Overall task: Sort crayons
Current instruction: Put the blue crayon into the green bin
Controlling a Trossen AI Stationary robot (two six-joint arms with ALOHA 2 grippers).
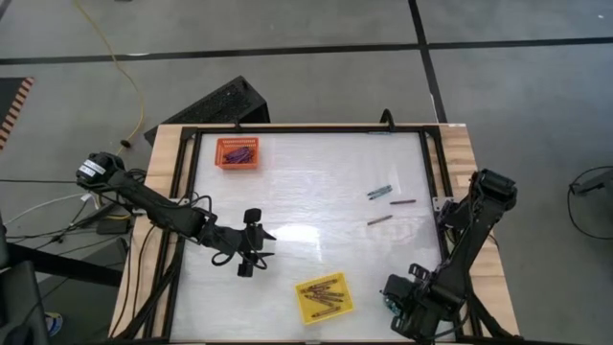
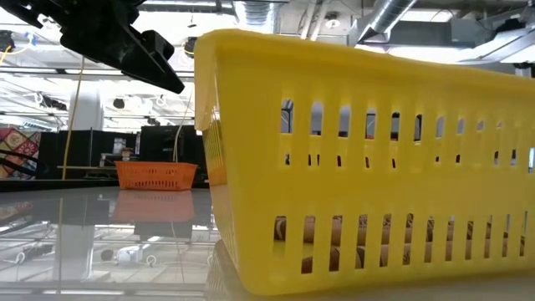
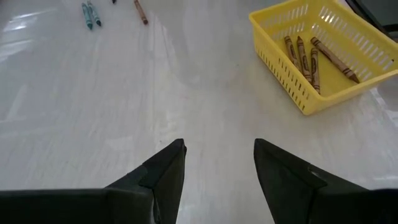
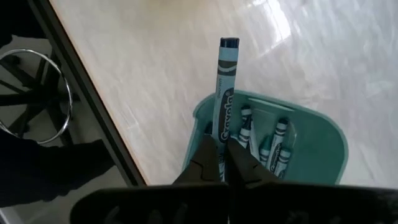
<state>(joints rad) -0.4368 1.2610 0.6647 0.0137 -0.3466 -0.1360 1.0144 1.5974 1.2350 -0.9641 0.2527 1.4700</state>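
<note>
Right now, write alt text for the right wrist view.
The right claw is shut on a teal crayon, holding it over a teal tray that already contains several teal crayons. The tray sits on a pale table near its dark edge.

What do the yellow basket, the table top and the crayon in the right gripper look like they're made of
Yellow basket: likely moulded plastic, smooth, with slotted walls.
Table top: a glossy white sheet, maybe laminate or acrylic, since it reflects lights; its edge looks like pale wood.
Teal crayon: presumably wax under a printed paper wrapper, pinched by the shut right gripper.
</note>
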